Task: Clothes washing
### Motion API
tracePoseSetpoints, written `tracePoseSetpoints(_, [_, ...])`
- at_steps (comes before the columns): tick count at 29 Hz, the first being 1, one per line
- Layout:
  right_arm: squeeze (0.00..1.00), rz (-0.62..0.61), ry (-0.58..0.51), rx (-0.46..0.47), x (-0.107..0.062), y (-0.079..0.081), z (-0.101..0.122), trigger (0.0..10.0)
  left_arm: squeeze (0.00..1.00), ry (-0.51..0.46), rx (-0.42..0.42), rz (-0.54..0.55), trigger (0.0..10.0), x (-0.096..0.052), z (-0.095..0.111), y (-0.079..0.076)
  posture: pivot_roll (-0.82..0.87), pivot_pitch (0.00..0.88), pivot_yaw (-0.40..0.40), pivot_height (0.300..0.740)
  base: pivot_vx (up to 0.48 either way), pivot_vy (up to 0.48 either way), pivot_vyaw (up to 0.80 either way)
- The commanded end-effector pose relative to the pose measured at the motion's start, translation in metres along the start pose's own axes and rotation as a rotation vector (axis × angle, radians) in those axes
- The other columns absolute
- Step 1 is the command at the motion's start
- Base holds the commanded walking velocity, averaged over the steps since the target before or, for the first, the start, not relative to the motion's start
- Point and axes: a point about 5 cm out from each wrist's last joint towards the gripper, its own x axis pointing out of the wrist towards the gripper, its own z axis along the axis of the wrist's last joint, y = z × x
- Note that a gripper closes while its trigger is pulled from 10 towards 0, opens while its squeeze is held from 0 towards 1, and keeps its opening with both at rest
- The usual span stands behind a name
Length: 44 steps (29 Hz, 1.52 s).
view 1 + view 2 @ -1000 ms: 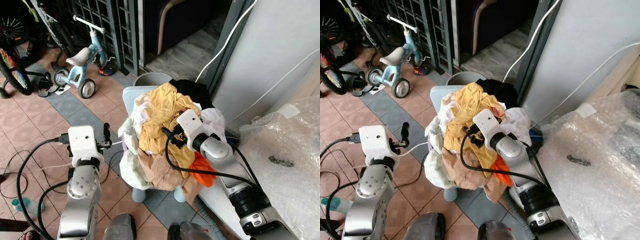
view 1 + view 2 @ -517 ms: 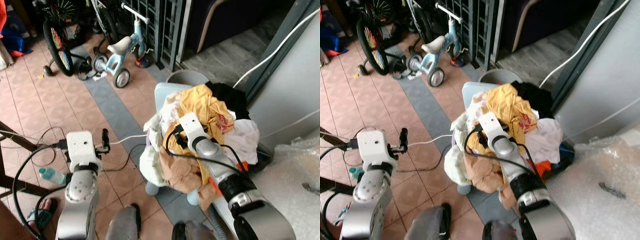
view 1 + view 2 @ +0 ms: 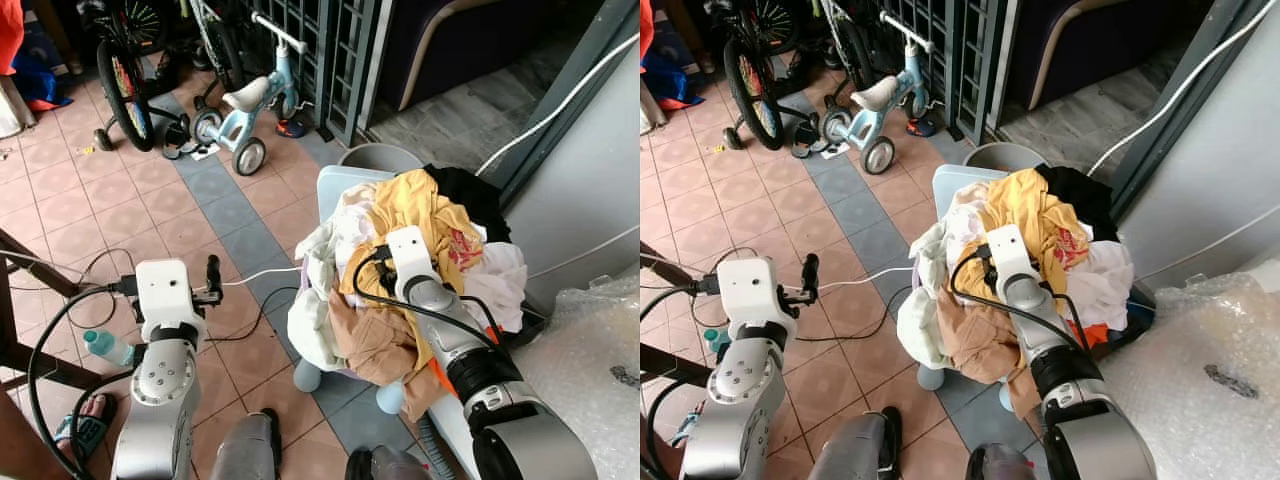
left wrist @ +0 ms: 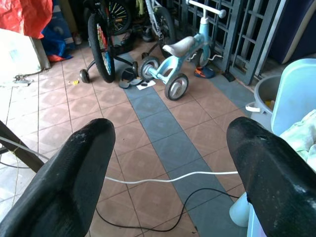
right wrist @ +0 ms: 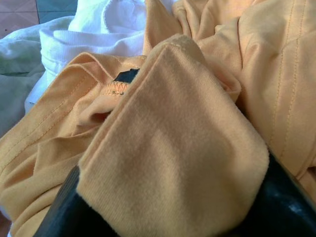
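Right wrist view: right pincer (image 5: 168, 197) still grips yellow shirt (image 5: 197, 89)

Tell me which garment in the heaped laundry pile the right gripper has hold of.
The mustard-yellow shirt on top of the pile: the right gripper pinches a fold of it, while the white, black and tan garments lie untouched.

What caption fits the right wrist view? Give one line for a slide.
Right gripper closed on a fold of yellow shirt atop the laundry pile.
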Motion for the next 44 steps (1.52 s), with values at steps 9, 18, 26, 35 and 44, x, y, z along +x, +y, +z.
tracePoseSetpoints(9, [0.00,0.055,0.116,0.065,-0.003,0.008,-0.026,0.0,0.00,0.026,0.003,-0.005,10.0,0.002,-0.004,-0.001,0.17,0.147,-0.043,0.740,0.000,0.000,0.00])
tracePoseSetpoints(18, [0.00,0.109,0.028,0.079,-0.005,0.010,-0.012,0.0,0.00,0.056,0.004,-0.039,10.0,0.005,-0.008,-0.007,0.15,0.139,-0.048,0.740,0.000,0.000,0.00])
tracePoseSetpoints(26, [0.00,0.157,-0.098,0.223,-0.022,0.001,0.014,0.0,0.00,-0.005,-0.059,-0.144,10.0,0.004,0.000,-0.020,0.13,0.136,-0.063,0.740,0.000,0.000,0.00])
tracePoseSetpoints(35, [0.00,0.134,-0.481,0.268,-0.073,-0.008,0.060,0.0,0.00,0.017,-0.050,-0.131,10.0,0.010,-0.002,-0.018,0.10,0.156,-0.029,0.740,0.000,0.000,0.00])
tracePoseSetpoints(44, [0.00,0.021,-0.632,0.295,-0.095,-0.023,0.082,0.0,0.00,-0.017,-0.046,-0.164,10.0,0.011,0.002,-0.023,0.08,0.127,-0.016,0.740,0.000,0.000,0.00])
